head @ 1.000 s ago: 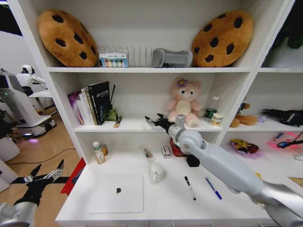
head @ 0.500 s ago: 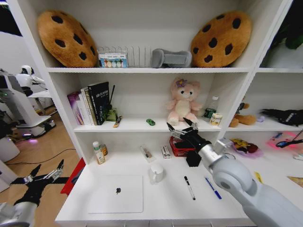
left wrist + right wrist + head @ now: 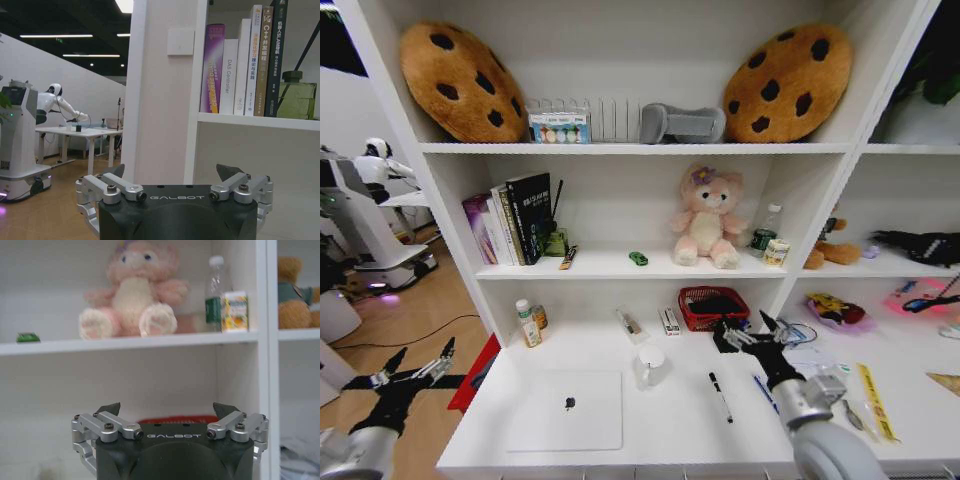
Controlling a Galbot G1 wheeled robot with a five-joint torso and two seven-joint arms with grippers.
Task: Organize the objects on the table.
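Table (image 3: pixel 650 425): long white top under the shelving, carrying the clutter
Laptop (image 3: pixel 568 410): shut, flat near the front edge, left of centre
Right gripper (image 3: pixel 751 331): hovering over the table's right half, just in front of the red basket (image 3: pixel 713 307); fingers spread apart, nothing between them
Left gripper (image 3: pixel 418 368): parked beside the table's left end, off the top; fingers apart, empty
Mug (image 3: pixel 651 365): upright just right of the laptop's far corner
Black pen (image 3: pixel 721 397): lying on the table, between mug and right gripper, closer to the front
Blue pen (image 3: pixel 767 396): beside the black pen, partly under the right arm
Green toy (image 3: pixel 638 258): on the middle shelf, left of the plush, clear of both grippers
Risk, pens: thin and flat on a smooth top; a descent slightly off line could likely roll one aside, or the fingertips could press on the table instead of closing round it
Risk, arm: forearm high over the blue pen; a careless sweep lower down could likely drag it toward the front edge
Risk, basket: below and beyond the fingers, easily nudged only on a lower reach
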